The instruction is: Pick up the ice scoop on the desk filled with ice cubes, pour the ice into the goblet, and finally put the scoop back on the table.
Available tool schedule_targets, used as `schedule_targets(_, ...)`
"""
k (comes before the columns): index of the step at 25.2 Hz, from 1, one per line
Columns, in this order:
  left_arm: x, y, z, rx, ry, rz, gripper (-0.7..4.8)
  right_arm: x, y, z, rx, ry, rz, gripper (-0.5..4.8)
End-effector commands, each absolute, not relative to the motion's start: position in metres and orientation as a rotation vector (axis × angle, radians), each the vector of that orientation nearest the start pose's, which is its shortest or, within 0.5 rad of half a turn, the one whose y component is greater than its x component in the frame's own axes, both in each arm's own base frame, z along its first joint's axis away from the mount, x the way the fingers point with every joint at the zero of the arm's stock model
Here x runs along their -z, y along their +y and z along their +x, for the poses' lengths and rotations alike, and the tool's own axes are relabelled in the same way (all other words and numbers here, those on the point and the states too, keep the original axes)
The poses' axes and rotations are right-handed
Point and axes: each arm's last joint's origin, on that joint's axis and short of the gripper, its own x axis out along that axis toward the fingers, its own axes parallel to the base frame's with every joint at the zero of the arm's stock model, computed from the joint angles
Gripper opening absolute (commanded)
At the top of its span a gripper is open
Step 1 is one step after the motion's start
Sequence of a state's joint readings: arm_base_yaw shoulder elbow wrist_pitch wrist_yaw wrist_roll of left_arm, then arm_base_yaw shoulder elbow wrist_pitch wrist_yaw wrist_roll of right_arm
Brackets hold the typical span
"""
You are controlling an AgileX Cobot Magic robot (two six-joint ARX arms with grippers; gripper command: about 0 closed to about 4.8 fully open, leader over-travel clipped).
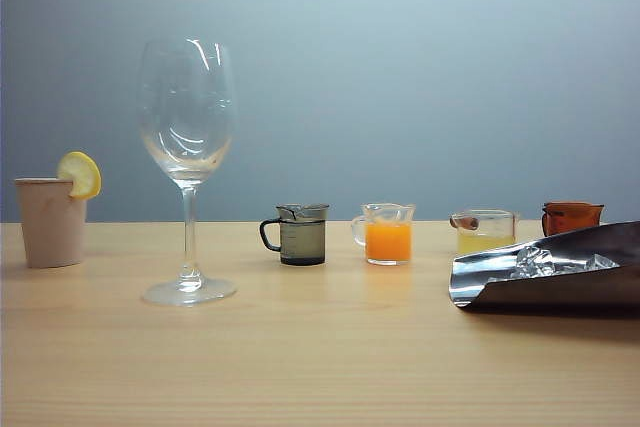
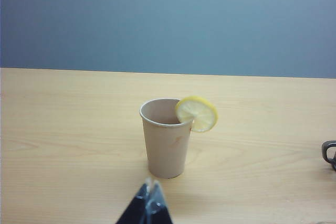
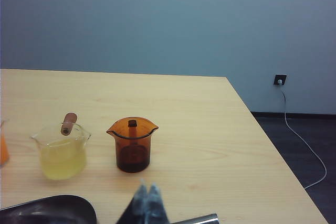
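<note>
The silver ice scoop (image 1: pixel 560 282) lies on the desk (image 1: pixel 320 367) at the right edge of the exterior view, its open front facing left and ice cubes (image 1: pixel 540 262) in its trough. The tall clear goblet (image 1: pixel 187 167) stands empty at the left. No arm shows in the exterior view. In the right wrist view my right gripper (image 3: pixel 147 190) is shut and empty, above the scoop, with the scoop bowl (image 3: pixel 52 211) on one side and its handle (image 3: pixel 202 219) on the other. My left gripper (image 2: pixel 149 188) is shut and empty, well short of the beige cup (image 2: pixel 167 140).
The beige cup (image 1: pixel 50 222) with a lemon slice (image 1: pixel 80 174) stands far left. Behind the scoop runs a row of small jugs: dark grey (image 1: pixel 300 235), orange (image 1: pixel 388 234), pale yellow (image 1: pixel 485 231) and amber (image 1: pixel 572 217). The desk's right edge (image 3: pixel 273 145) drops to dark floor.
</note>
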State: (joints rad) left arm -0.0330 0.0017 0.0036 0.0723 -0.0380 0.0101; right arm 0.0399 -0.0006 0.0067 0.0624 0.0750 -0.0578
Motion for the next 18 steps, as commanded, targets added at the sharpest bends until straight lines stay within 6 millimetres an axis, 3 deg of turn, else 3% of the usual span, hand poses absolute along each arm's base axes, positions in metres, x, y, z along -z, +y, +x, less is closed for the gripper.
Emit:
schedule_targets(1, -0.175, -0.002, 0.097, -0.009, -0.095, 0.012, -0.06, -0.171, 0.002, 0.097, 0.038, -0.077, -0.051, -0.01)
schedule_targets(10, -0.177, -0.002, 0.096, -0.01, -0.104, 0.008, -0.06, -0.176, 0.002, 0.096, 0.037, -0.089, -0.037, -0.01)
schedule_targets(13, -0.192, -0.002, 0.093, -0.01, -0.125, -0.092, -0.06, -0.197, 0.001, 0.091, 0.037, -0.121, 0.008, -0.02)
schedule_targets(18, -0.216, -0.002, 0.086, -0.006, -0.131, -0.091, -0.06, -0.224, -0.001, 0.081, 0.093, -0.156, 0.052, -0.02)
